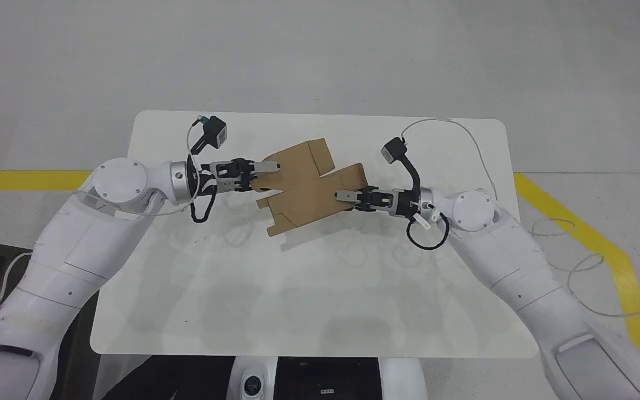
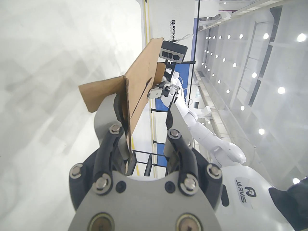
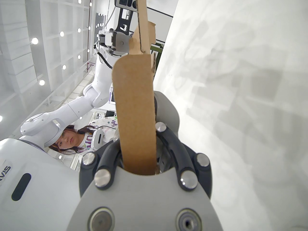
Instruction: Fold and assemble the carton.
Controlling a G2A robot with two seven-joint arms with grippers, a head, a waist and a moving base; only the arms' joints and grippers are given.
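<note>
I am holding the carton (image 1: pixel 300 185) over the middle of the table (image 1: pixel 160 300), my left gripper (image 2: pixel 144 104) spread apart around one edge, probably to steady it for folding, while my right gripper (image 1: pixel 342 193) is clamping the opposite edge.

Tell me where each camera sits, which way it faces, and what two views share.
Top view: overhead, facing down at the table; left arm and right arm show, left tool and right tool at opposite ends of the carton.
Left wrist view: on the left wrist, facing past its tool and the carton toward the right arm.
Right wrist view: on the right wrist, facing past its tool toward the left arm.
Shared: both wrist views see the carton from opposite ends.
</note>
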